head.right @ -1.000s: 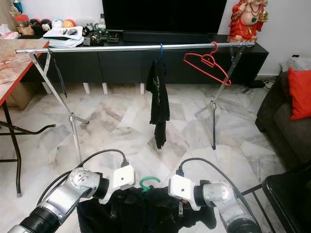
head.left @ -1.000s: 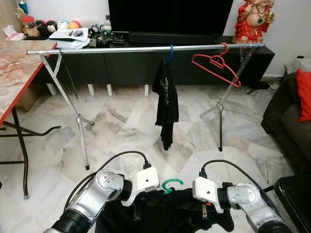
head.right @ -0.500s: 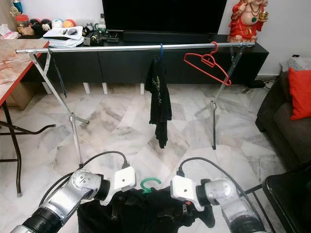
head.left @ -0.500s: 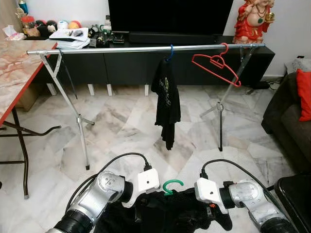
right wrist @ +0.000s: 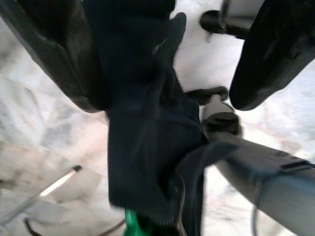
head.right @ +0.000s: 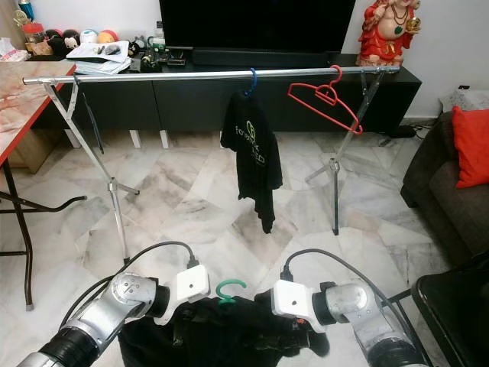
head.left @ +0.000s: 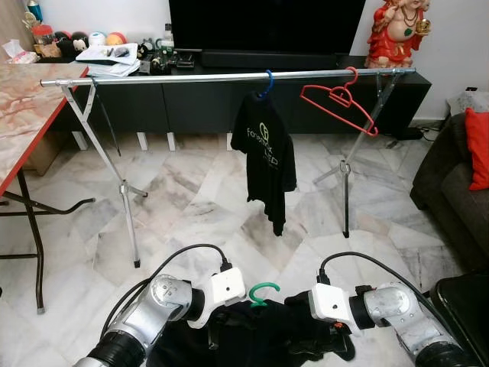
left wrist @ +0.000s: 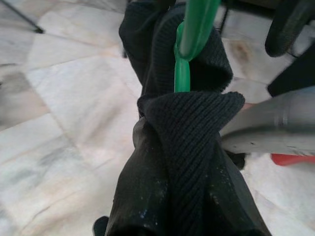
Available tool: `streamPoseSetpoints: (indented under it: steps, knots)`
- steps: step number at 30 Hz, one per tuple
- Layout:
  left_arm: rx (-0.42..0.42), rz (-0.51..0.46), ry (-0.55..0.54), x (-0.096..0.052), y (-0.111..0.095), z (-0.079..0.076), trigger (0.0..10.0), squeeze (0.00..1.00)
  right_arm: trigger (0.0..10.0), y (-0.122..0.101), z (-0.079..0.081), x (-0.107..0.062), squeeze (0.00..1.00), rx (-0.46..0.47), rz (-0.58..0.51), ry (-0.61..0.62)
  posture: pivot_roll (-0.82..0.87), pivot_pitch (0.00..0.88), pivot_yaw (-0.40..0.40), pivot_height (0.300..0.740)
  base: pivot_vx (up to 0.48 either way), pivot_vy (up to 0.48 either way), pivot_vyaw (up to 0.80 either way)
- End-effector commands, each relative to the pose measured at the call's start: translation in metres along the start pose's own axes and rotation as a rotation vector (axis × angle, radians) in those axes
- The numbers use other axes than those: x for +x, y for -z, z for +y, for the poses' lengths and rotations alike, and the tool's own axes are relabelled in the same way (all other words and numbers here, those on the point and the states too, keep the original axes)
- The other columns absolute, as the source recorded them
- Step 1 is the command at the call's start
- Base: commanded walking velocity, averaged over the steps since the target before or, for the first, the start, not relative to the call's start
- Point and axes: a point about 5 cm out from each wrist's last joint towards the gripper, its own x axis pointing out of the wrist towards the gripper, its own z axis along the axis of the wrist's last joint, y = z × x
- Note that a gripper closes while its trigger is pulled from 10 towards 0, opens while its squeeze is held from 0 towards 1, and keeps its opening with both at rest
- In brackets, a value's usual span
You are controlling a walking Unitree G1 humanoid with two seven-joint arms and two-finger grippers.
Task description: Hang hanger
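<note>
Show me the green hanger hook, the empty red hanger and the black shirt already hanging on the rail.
green hanger hook (head.left: 263,290): left eye view, top of the curved hook.
red hanger (head.left: 341,97): left eye view, upper part below its hook.
black shirt on the rail (head.left: 265,157): left eye view, chest area by the print.

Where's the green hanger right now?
The green hanger sits low and central in the eye views, its hook poking up from a black garment held by the left gripper, well short of the rail.
</note>
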Motion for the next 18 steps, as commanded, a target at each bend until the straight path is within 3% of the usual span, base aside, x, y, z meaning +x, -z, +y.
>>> streamPoseSetpoints:
  steps: [1,7,9,13,14,18]
  knots:
    - [-0.007,-0.026,-0.026,-0.004,-0.002,0.005,0.0,0.00,10.0,0.001,-0.007,-0.005,0.00,-0.015,0.023,0.070,-0.02,0.070,-0.024,0.740,0.000,0.000,0.00]
    - [-0.030,-0.024,-0.083,-0.006,0.007,0.007,0.0,0.00,10.0,0.001,-0.015,-0.008,0.00,0.003,0.015,0.187,-0.02,0.063,-0.022,0.740,0.000,0.000,0.00]
    - [-0.052,-0.027,-0.215,-0.009,0.015,0.014,0.0,0.00,10.0,0.001,-0.017,-0.009,0.00,0.020,-0.001,0.238,-0.02,0.058,-0.015,0.740,0.000,0.000,0.00]
    - [-0.079,0.000,-0.342,-0.013,0.028,0.019,0.0,0.00,10.0,0.004,-0.017,-0.009,0.00,0.044,-0.013,0.279,-0.03,0.049,-0.010,0.740,0.000,0.000,0.00]
    - [-0.093,0.025,-0.463,-0.019,0.036,0.024,0.0,0.00,10.0,0.006,-0.017,-0.009,0.00,0.076,-0.025,0.341,-0.03,0.043,-0.009,0.740,0.000,0.000,0.00]
    - [-0.093,0.025,-0.463,-0.019,0.036,0.024,0.0,0.00,10.0,0.006,-0.017,-0.009,0.00,0.076,-0.025,0.341,-0.03,0.043,-0.009,0.740,0.000,0.000,0.00]
